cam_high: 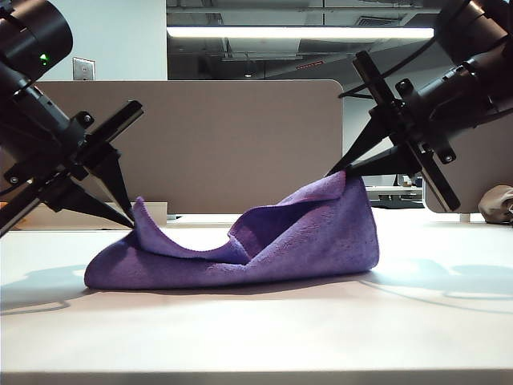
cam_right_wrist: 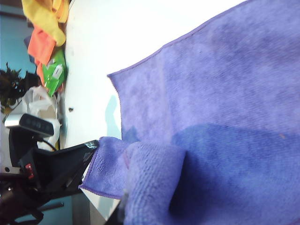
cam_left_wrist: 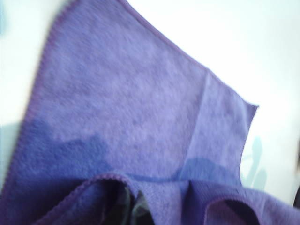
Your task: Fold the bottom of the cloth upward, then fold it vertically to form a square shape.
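Outside, we see cloth (cam_high: 264, 241) on table (cam_high: 256, 329), both corners lifted: left gripper (cam_high: 133, 215) pinching left corner, right gripper (cam_high: 333, 173) pinching right. Left wrist: cloth fills view, fingers hidden. Right wrist: cloth bunched near camera, left gripper (cam_right_wrist: 96, 145) clamping far corner.

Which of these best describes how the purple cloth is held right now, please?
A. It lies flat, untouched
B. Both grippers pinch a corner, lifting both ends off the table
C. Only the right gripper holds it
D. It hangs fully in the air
B: the left gripper and the right gripper each pinch a raised corner of the cloth, while its middle rests on the table.
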Motion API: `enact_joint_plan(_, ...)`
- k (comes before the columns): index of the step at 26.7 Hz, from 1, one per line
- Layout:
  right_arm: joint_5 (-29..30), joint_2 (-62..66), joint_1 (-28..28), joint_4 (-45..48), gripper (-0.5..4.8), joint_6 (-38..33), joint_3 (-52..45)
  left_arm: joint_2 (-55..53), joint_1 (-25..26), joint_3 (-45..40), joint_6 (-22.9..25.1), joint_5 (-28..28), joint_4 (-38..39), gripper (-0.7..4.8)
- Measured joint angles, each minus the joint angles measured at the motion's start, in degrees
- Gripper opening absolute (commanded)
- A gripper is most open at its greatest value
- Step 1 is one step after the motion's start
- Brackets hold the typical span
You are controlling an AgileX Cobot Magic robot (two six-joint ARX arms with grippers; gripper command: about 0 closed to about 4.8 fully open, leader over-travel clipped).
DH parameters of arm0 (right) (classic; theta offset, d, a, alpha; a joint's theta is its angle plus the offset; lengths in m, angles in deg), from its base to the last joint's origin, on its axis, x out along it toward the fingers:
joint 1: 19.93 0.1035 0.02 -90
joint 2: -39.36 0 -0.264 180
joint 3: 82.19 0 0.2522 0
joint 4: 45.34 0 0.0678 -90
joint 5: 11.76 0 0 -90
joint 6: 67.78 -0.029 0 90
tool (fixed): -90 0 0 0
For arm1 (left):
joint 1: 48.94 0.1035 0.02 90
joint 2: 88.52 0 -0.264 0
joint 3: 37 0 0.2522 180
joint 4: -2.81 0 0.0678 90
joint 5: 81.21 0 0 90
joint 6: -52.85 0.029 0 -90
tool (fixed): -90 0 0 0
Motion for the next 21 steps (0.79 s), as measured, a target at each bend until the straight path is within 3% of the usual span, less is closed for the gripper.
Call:
enact_joint_plan(10, -2.1, 0.0, 0.0, 0.1, -0.02, -3.0, 0.0, -0.7, 5.3, 0.0, -3.9, 1.2, -3.8, 0.17)
enact_joint_plan(14, -2.2, 0.4, 0.0, 1.5, -0.02, -3.8, 0.0, -1.3, 8.1, 0.0, -4.0, -2.4, -3.9, 0.17)
enact_joint_plan(21, -2.2, 4.6, 0.0, 6.0, -0.02, -7.9, 0.0, -1.4, 7.8, 0.0, -0.8, -9.4, -3.5, 0.28)
